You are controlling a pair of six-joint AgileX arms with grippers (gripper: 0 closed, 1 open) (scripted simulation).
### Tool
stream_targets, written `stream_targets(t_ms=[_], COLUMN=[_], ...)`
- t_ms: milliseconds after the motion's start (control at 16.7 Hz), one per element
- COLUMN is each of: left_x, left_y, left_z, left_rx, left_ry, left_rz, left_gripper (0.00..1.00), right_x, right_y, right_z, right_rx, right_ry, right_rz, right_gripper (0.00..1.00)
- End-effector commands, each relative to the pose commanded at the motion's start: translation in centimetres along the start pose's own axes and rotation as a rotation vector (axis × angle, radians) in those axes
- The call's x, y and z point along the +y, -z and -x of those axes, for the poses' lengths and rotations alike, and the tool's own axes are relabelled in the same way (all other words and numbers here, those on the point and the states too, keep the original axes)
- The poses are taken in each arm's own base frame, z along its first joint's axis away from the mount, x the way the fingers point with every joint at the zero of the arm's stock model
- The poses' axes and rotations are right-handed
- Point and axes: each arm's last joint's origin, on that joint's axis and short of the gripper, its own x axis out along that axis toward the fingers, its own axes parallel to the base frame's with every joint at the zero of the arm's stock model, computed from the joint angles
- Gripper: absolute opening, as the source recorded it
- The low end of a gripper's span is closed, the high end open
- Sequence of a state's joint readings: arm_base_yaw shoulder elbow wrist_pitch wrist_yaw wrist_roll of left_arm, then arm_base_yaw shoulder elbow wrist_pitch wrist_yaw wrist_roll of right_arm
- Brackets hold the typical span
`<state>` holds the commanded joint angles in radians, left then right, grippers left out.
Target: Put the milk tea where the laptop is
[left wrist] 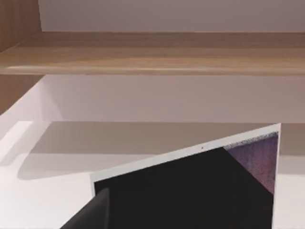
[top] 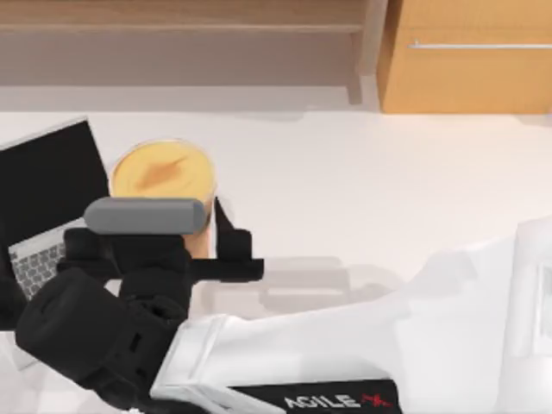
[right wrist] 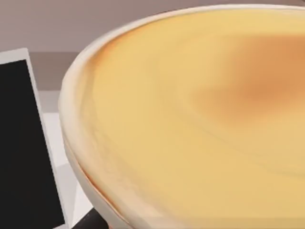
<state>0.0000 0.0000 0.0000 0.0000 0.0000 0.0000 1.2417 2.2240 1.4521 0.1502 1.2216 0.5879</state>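
Milk tea: the tan-orange cup point(top: 161, 172) stands upright just to the right of the laptop's screen, at the table's left side; its round yellow-orange top and pale rim face up. Whether it rests on the table or is lifted off it, I cannot tell.
Milk tea, right wrist view: the creamy top point(right wrist: 200, 124) is seen from very close, with the laptop's black screen edge point(right wrist: 24, 143) just beside it.
Laptop: the silver-grey laptop point(top: 47, 185) sits open at the table's far left, black screen upright, grey keys partly covered by the arm.
Laptop, left wrist view: the black screen point(left wrist: 190, 191) with its pale bezel stands tilted before a wooden shelf point(left wrist: 152, 55).
Right gripper: the black gripper point(top: 194, 237) is at the near side of the cup, one finger rising along the cup's right side; its fingers look clasped on the cup's lower body, though the wrist camera housing hides the contact.
Left gripper: one dark finger point(left wrist: 93, 214) shows in front of the laptop screen; whether its fingers are released or clenched, I cannot tell.
Table: white surface point(top: 362, 181).
Cabinet: a wooden cabinet point(top: 466, 56) stands behind the table at right.
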Motion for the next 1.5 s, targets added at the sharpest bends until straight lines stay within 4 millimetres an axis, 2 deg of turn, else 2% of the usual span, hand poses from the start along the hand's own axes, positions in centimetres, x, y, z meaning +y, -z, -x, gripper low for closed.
stream_targets(t_ms=[300,780,1020,1260,1500], left_x=[0.0,0.0,0.0,0.0,0.0], left_y=[0.0,0.0,0.0,0.0,0.0], left_z=[0.0,0.0,0.0,0.0,0.0], left_rx=[0.000,0.000,0.000,0.000,0.000], left_ry=[0.000,0.000,0.000,0.000,0.000], left_rz=[0.000,0.000,0.000,0.000,0.000], left_gripper=[1.00,1.00,1.00,1.00,1.00], right_x=[-0.2,-1.7,-1.8,-1.1,-0.4], right_y=[-0.3,-4.7,-6.0,-5.3,-2.6], right_z=[-0.2,-0.9,-1.3,-1.3,-1.1], right_rx=[-0.002,-0.056,-0.078,-0.074,-0.049], right_ry=[0.006,0.083,0.101,0.078,0.041], right_rz=[-0.010,-0.160,-0.215,-0.207,-0.140], right_gripper=[0.00,0.00,0.00,0.00,0.00])
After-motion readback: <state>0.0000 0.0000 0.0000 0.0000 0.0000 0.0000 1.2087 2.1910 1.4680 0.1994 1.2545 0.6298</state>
